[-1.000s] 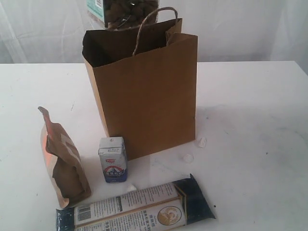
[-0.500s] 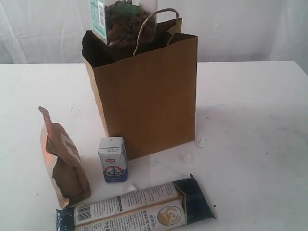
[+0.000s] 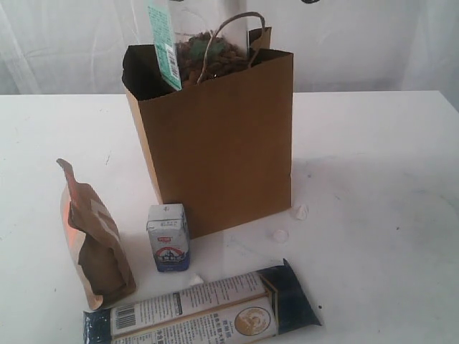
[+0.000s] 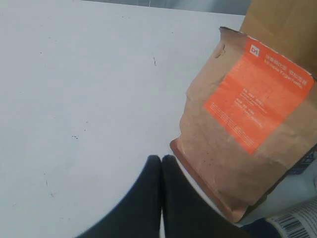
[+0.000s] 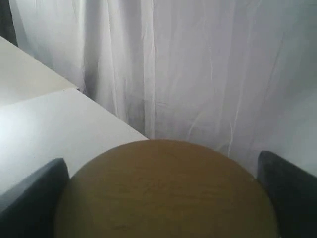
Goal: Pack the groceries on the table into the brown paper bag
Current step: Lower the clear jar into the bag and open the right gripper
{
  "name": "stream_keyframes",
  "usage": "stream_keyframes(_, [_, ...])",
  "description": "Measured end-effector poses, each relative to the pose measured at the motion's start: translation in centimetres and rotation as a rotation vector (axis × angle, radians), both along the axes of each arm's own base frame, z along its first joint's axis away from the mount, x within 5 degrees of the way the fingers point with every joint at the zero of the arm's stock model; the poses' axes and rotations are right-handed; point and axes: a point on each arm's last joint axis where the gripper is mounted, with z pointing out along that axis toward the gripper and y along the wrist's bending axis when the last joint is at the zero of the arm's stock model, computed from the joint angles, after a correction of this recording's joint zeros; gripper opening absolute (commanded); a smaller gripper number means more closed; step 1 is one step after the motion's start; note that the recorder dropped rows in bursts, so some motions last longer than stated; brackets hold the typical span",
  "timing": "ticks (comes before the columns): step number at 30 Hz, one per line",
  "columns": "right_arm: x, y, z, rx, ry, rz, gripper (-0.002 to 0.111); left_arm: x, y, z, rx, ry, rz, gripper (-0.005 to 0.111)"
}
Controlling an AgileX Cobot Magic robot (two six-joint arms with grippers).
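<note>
Exterior view: the white table (image 3: 373,179) filled most of the scene, with a white curtain (image 3: 64,43) hanging behind it. The brown paper bag (image 3: 222,143) stood upright and open near the middle of the table. The big gold-lidded clear jar (image 3: 193,54) sat partway inside the bag's mouth, its brown contents and slanting green-and-white label showing above the rim and its top cut off by the frame edge.

In the right wrist view the right end effector (image 5: 163,198) had its two dark fingers (image 5: 29,198) spread wide on either side of the jar's gold lid – gripping it.

The long blue-white packet (image 3: 208,308) lay flat at the near edge of the table. The brown pouch (image 3: 97,236) stood to the bag's left front, and the small white-blue carton (image 3: 169,238) stood upright just beside the bag's front corner.

In the left wrist view the left end effector (image 4: 161,163) was closed on nothing – fingers pressed together, well above the table.

Small white scraps (image 3: 300,211) lay by the bag's right corner.
</note>
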Motion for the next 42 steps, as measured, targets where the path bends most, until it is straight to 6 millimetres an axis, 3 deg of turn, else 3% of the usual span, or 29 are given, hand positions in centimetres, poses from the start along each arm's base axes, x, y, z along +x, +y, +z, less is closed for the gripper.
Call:
stream_keyframes(12, [0.4,-0.4,-0.8,-0.219,-0.106,-0.019,0.032,0.0,0.0,0.0,0.0,0.0,0.0,0.0])
stream_keyframes(24, [1.4,0.7,-4.0,-0.246,0.04,0.033,0.033,0.0,0.0,0.0,-0.002,0.0,0.001,0.0])
stream_keyframes(33, [1.8,0.9,-5.0,-0.227,0.103,0.03,0.07,0.0,0.0,0.0,-0.002,-0.001,0.002,0.0])
stream_keyframes(42, [1.3,1.1,-5.4,-0.257,0.14,0.085,0.071,0.0,0.0,0.0,-0.002,-0.001,0.002,0.0])
